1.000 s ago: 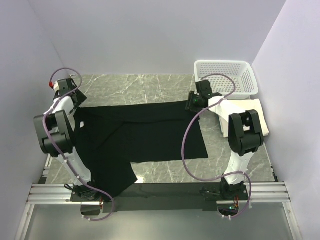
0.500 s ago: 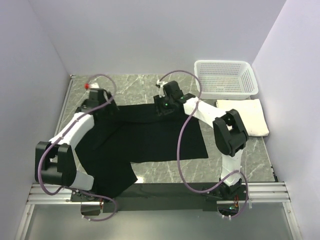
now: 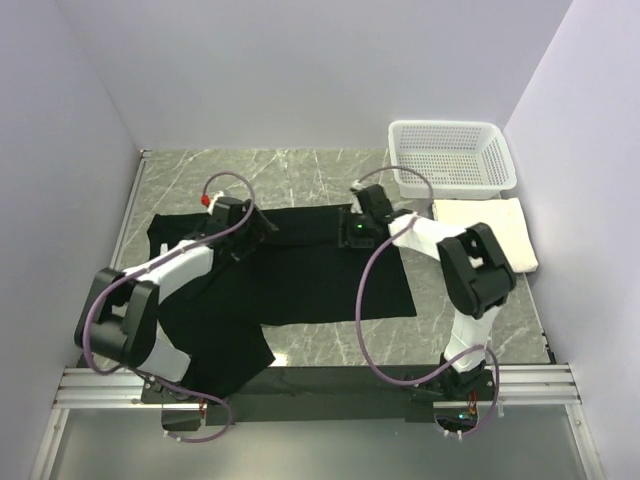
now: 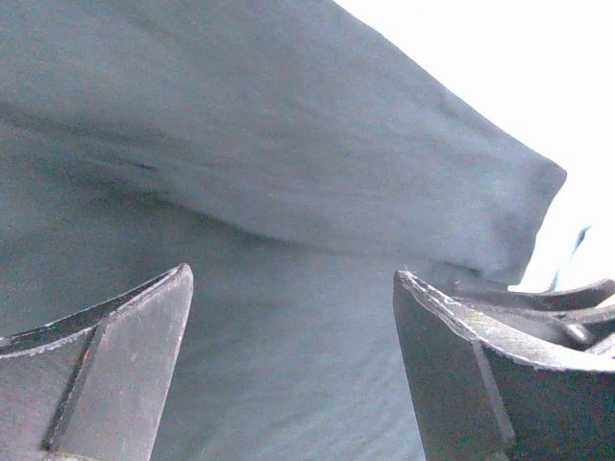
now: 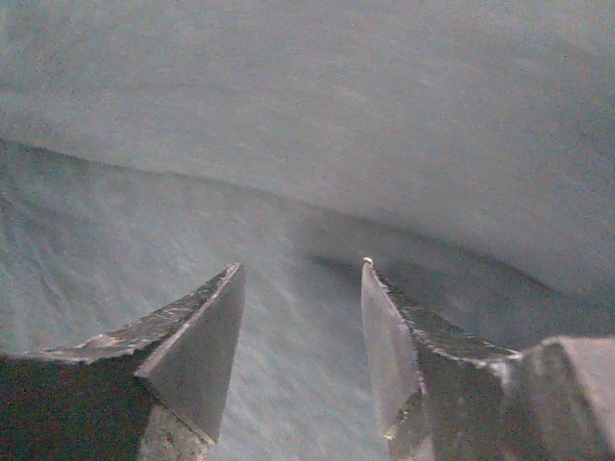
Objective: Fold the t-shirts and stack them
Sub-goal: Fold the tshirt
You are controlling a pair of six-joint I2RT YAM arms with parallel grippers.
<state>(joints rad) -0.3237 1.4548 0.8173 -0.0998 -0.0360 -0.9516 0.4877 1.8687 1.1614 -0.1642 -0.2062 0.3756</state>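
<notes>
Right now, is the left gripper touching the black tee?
Cannot tell. The left wrist view shows the left gripper open over the black tee, but neither it nor the top view shows contact or a gap.

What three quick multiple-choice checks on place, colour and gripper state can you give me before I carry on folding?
1. Where is the cream-white t-shirt relative to the white mesh basket?
A. inside it
B. on the table, just on its near side
C. draped over its rim

2. What colour is the t-shirt spread out mid-table?
A. black
B. red
C. blue

3. How does the left gripper stand?
A. shut on cloth
B. shut, empty
C. open, nothing between its fingers

Answers:
1 B: the top view shows it lying folded outside the basket.
2 A: the black t-shirt covers the middle.
3 C: the left wrist view shows a wide gap, with cloth only beyond it.
</notes>
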